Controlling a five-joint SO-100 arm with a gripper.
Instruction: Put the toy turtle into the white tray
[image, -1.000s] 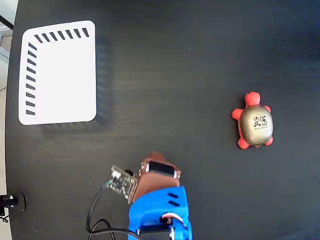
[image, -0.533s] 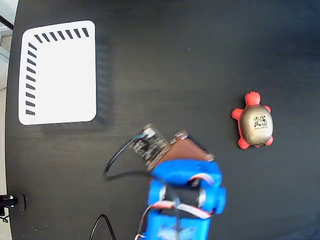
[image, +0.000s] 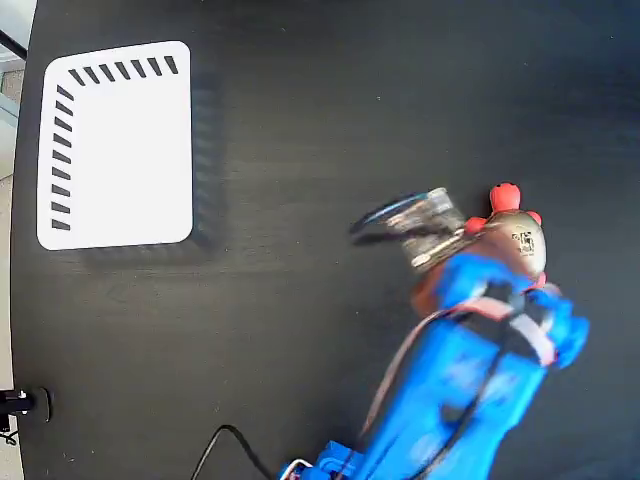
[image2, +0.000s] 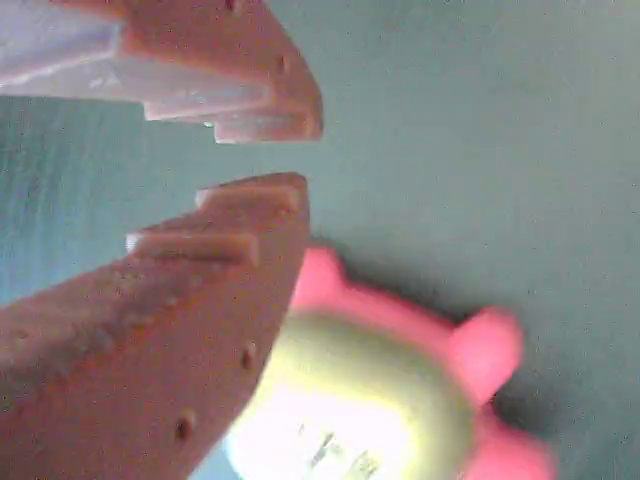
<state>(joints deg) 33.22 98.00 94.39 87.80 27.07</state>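
The toy turtle (image: 516, 234), with red head and legs and a gold shell, lies at the right of the black table, partly covered by my blue arm (image: 480, 340). In the wrist view the turtle (image2: 370, 400) sits blurred just below and right of my gripper (image2: 295, 158). The brown fingers (image2: 180, 300) stand a narrow gap apart with nothing between them, and the lower one covers part of the shell. Far to the left in the fixed view the white tray (image: 120, 150) lies flat, with dark slots along two edges and nothing in it.
A black cable (image: 235, 445) trails from the arm's base at the bottom edge. A small dark fitting (image: 20, 403) sits at the table's left edge. Bare black tabletop lies between the tray and the turtle.
The arm has swung from the bottom middle up and to the right, and it now reaches over the turtle. The turtle and the tray have stayed put.
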